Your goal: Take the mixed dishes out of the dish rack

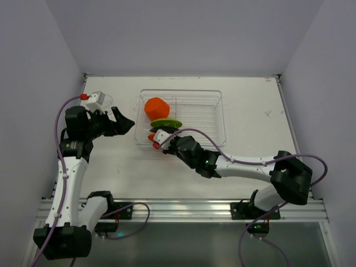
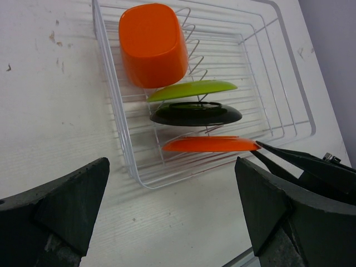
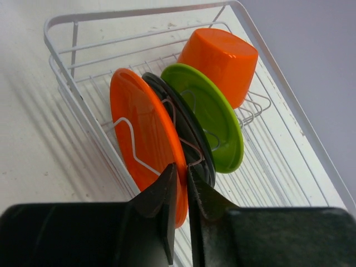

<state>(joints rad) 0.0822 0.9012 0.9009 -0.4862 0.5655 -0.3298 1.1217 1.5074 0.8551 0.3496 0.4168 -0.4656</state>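
Pinching orange plate [image 3: 142, 139] between right fingers [image 3: 158, 203]

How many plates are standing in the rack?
3. The orange plate stands at the near end of the rack, its edge pinched by the right gripper. The black plate is in the middle. The green plate is beside the orange cup. None seem hidden.

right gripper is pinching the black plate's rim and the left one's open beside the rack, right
No, the right gripper pinches the rim of the orange plate, not the black plate; the right wrist view shows it. The left gripper is open beside the rack.
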